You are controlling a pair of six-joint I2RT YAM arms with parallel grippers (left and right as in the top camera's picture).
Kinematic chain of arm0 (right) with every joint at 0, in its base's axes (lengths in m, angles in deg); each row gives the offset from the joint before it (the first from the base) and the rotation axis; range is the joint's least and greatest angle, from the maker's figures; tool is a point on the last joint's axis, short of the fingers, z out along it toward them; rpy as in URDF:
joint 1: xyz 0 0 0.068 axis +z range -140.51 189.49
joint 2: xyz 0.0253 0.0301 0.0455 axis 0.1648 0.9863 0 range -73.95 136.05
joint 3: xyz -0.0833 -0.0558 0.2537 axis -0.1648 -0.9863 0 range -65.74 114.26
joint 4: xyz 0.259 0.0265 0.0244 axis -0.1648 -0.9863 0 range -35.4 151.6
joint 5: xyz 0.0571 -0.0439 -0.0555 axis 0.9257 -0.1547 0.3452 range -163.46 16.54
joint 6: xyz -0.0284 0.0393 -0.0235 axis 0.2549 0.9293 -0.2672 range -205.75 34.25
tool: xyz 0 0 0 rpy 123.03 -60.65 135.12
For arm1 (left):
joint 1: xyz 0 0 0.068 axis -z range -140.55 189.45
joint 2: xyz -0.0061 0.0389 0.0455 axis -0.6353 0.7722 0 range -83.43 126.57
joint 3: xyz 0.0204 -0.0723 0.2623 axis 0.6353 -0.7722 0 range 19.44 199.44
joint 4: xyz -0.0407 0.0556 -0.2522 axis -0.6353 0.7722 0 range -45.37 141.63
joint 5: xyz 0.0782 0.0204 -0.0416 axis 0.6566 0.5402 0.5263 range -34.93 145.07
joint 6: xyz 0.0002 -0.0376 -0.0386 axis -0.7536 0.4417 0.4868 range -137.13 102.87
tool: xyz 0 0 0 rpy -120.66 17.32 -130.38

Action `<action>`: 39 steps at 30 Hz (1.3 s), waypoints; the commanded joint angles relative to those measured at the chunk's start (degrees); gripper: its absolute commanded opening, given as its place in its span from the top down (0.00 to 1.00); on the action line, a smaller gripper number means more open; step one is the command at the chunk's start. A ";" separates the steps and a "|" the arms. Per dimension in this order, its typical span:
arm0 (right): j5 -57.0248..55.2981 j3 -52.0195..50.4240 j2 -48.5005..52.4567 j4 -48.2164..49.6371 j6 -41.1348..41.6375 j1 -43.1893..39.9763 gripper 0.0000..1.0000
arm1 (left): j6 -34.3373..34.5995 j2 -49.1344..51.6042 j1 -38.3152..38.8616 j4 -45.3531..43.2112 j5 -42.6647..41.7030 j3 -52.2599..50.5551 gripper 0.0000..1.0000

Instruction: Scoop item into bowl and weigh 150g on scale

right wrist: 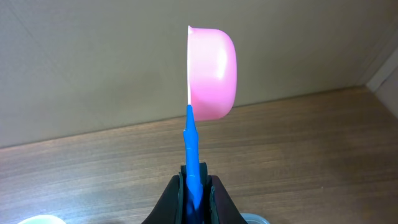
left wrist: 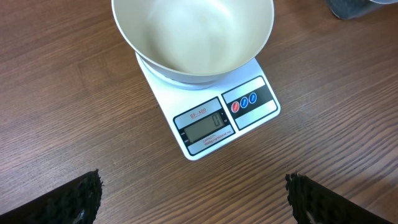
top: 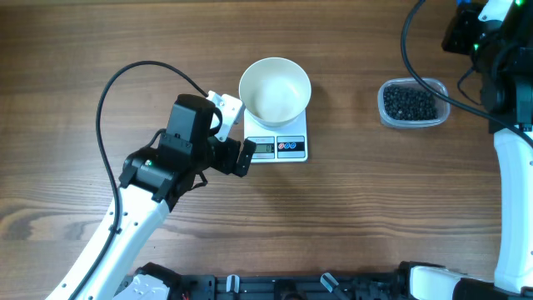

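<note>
The white bowl [top: 275, 87] stands empty on the scale [top: 287, 148], whose display [left wrist: 205, 127] reads zero. The item [top: 409, 103], a heap of tiny black beads, fills a clear tub to the right. My left gripper [top: 236, 133] is wide open just left of the scale; in the left wrist view its fingertips [left wrist: 81, 199] frame bare table in front of the scale [left wrist: 249, 102] and bowl [left wrist: 193, 37]. My right gripper [right wrist: 198, 183] is shut on the blue handle of a pink scoop [right wrist: 211, 71], held on edge above the table.
The clear tub [top: 385, 112] sits at the back right of the wooden table [top: 350, 217]. My right arm [top: 500, 75] rises along the right edge, with cables near it. A black cable [top: 108, 92] loops behind my left arm.
</note>
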 commanded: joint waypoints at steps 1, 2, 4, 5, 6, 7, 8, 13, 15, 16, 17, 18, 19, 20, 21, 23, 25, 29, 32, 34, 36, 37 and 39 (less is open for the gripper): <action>0.94 1.11 -0.39 0.17 0.44 -0.20 0.96 | 0.35 0.02 -0.26 -0.20 0.52 -0.09 0.00; 0.94 1.11 -0.39 0.20 0.44 -0.20 0.96 | 0.33 0.02 -0.26 -0.15 0.55 -0.09 0.00; 0.96 1.11 -0.39 0.20 0.42 -0.20 0.96 | 0.33 0.02 -0.26 -0.15 0.55 -0.09 0.00; 0.96 1.11 -0.39 0.17 0.46 -0.20 0.96 | 0.33 0.02 -0.26 -0.15 0.55 -0.09 0.00; 0.96 1.11 -0.39 0.15 0.46 -0.20 0.96 | 0.33 0.02 -0.26 -0.15 0.55 -0.09 0.00; 0.96 1.11 -0.39 0.17 0.46 -0.20 0.96 | 0.33 0.02 -0.26 -0.15 0.55 -0.09 0.00; 0.94 1.11 -0.39 0.20 0.44 -0.20 0.96 | 0.33 0.02 -0.26 -0.15 0.55 -0.09 0.00; 0.96 1.11 -0.39 0.20 0.48 -0.20 0.96 | 0.33 0.02 -0.26 -0.13 0.55 -0.09 0.00; 0.98 1.11 -0.39 0.17 0.48 -0.20 0.96 | 0.33 0.02 -0.26 -0.07 0.55 -0.09 0.00; 1.14 1.11 -0.42 0.11 0.48 -0.20 0.96 | 0.33 0.02 -0.26 0.11 0.55 -0.09 0.00; 1.38 1.11 -0.42 0.07 0.55 -0.20 0.96 | 0.33 0.02 -0.26 0.17 0.55 -0.09 0.00; 1.81 1.11 -0.42 0.07 0.70 -0.20 0.96 | 0.33 0.02 -0.26 0.28 0.55 -0.09 0.00; 2.54 1.11 -0.42 0.13 0.70 -0.20 0.96 | 0.33 0.02 -0.26 0.28 0.55 -0.09 0.00; 3.56 1.11 -0.39 0.20 0.70 -0.20 0.96 | 0.33 0.02 -0.24 0.28 0.55 -0.09 0.00; 4.07 1.11 -0.39 0.20 0.79 -0.20 0.96 | 0.33 0.02 -0.26 0.26 0.55 -0.09 0.00; 4.61 1.11 -0.39 -0.09 3.30 -0.20 0.96 | 0.33 0.02 -0.26 0.26 0.55 -0.09 0.00; 7.67 1.11 -0.28 -1.92 5.92 -0.20 0.96 | 0.33 0.02 -0.26 0.28 0.55 -0.09 0.00; 9.31 1.11 -0.28 -3.28 6.27 -0.20 0.96 | 0.33 0.02 -0.26 0.28 0.55 -0.09 0.00; 9.03 1.11 -0.28 -3.23 6.16 -0.20 0.96 | 0.33 0.02 -0.26 0.28 0.55 -0.09 0.00; 9.03 1.11 -0.28 -3.26 5.46 -0.20 0.96 | 0.33 0.02 -0.26 0.28 0.55 -0.09 0.00; 9.03 1.11 -0.28 -3.41 4.66 -0.20 0.96 | 0.33 0.02 -0.26 0.28 0.55 -0.09 0.00; 8.96 1.11 -0.28 -3.58 4.66 -0.20 0.96 | 0.33 0.02 -0.26 0.28 0.55 -0.09 0.00; 8.61 1.11 -0.28 -3.21 4.76 -0.20 0.96 | 0.33 0.02 -0.26 0.26 0.55 -0.09 0.00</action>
